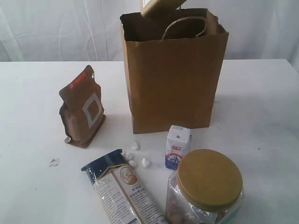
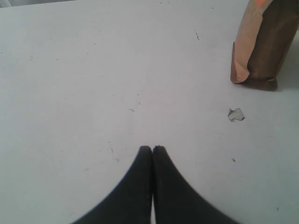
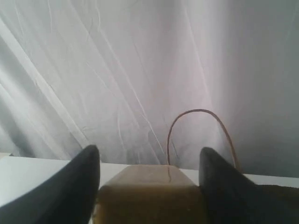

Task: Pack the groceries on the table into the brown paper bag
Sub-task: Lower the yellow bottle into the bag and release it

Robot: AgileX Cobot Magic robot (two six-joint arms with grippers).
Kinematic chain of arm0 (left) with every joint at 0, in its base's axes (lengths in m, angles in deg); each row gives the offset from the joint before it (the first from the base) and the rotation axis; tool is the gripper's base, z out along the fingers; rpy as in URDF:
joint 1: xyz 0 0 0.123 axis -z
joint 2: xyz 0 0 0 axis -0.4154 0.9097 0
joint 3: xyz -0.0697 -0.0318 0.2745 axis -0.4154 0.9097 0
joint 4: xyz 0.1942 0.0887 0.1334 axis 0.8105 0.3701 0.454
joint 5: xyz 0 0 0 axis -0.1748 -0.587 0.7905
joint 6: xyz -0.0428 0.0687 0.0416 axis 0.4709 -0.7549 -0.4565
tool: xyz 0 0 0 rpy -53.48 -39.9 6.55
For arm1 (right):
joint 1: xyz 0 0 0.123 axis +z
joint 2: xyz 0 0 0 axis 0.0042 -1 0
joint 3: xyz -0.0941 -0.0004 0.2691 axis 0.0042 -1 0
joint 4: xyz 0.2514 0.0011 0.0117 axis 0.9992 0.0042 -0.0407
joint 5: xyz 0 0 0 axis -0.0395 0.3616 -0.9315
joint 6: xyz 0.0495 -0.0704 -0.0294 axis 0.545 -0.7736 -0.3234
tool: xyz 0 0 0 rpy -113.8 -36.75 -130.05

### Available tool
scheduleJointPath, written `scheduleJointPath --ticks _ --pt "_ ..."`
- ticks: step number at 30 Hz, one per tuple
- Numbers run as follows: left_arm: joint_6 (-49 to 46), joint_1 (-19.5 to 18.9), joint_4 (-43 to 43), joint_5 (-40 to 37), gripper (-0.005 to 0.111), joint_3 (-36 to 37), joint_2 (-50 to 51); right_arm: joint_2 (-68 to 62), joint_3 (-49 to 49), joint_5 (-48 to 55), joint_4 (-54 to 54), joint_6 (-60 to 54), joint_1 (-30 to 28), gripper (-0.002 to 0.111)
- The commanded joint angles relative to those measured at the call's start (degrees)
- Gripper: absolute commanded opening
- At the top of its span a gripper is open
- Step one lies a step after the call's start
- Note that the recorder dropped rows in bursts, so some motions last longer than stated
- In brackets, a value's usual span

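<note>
Right end effector [image 3: 149, 151] gripped a tan item [image 3: 147, 193] at the bag [image 1: 173, 79] mouth; left end effector [image 2: 152, 149] was closed over worktop [image 2: 84, 70] near the pouch [image 2: 261, 51]; carton [image 1: 178, 147] print was too small to read.

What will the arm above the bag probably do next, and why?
Probably lower slightly and open its fingers. The right gripper is clamped on a yellowish item that hangs just over the open mouth of the brown paper bag, so a short descent and release should drop it inside.
</note>
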Motion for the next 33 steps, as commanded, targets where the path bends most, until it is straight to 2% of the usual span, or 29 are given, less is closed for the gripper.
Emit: scheduleJointPath --ticks 1,6,13,28,33 --pt "0.5 0.3 0.0 0.0 0.000 0.2 -0.2 1.0 -4.4 -11.3 1.1 -0.6 -0.1 0.000" --pt "0.5 0.3 0.0 0.0 0.000 0.2 -0.2 1.0 -8.4 -14.6 1.1 3.0 -0.1 0.000" --pt "0.5 0.3 0.0 0.0 0.000 0.2 -0.2 1.0 -9.8 -8.3 1.3 2.1 -0.1 0.000" --pt "0.5 0.3 0.0 0.0 0.000 0.2 -0.2 0.9 -9.8 -7.4 1.1 -0.5 -0.1 0.000" --pt "0.5 0.3 0.0 0.0 0.000 0.2 -0.2 1.2 -9.8 -2.6 0.4 -0.5 -0.1 0.000"
